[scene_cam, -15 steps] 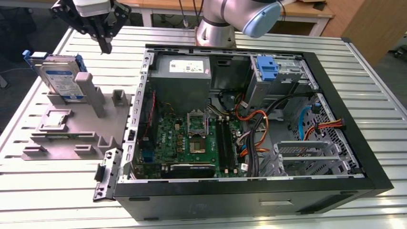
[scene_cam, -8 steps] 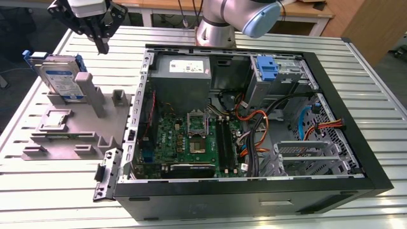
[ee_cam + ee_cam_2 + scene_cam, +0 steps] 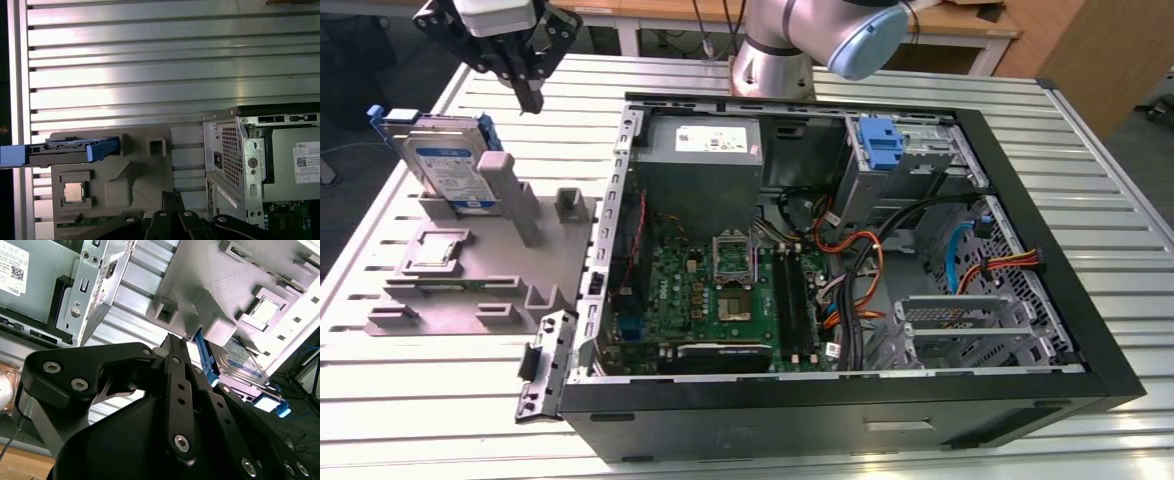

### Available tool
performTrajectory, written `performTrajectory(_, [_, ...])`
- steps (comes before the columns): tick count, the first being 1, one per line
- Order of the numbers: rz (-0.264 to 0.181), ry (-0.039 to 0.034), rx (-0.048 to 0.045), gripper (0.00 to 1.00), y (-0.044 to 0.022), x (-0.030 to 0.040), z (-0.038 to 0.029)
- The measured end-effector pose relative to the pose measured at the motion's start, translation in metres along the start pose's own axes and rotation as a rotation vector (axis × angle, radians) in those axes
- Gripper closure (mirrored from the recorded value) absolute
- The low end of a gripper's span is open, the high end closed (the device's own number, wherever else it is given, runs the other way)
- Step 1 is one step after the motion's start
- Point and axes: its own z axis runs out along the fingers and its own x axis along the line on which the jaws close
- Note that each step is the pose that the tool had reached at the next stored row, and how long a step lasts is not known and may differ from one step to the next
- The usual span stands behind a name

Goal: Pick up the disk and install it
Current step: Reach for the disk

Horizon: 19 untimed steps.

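The disk (image 3: 454, 165) stands upright on edge in a grey printed holder (image 3: 487, 265) on the table, at the exterior view's left of the open computer case. It is silver-grey with a white-and-blue label and a blue carrier bracket. My gripper (image 3: 530, 100) hangs above and slightly behind it, apart from it, its black fingers drawn together with nothing between them. In the first wrist view the disk (image 3: 65, 150) shows edge-on beyond the gripper (image 3: 172, 197). In the second wrist view the disk (image 3: 235, 357) lies just past the gripper (image 3: 175, 340).
The open computer case (image 3: 1067, 250) holds a motherboard (image 3: 720, 290), a power supply (image 3: 700, 150), cables, and a blue-handled caddy (image 3: 881, 145). A small square silver chip (image 3: 438, 250) sits in the holder. The arm's base (image 3: 774, 60) stands behind the case on the slatted table (image 3: 440, 420).
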Motion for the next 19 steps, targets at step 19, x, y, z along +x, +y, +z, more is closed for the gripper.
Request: performTrajectory(19, [0.000,0.0000,0.0000,0.90,0.0048,0.0384,0.0011])
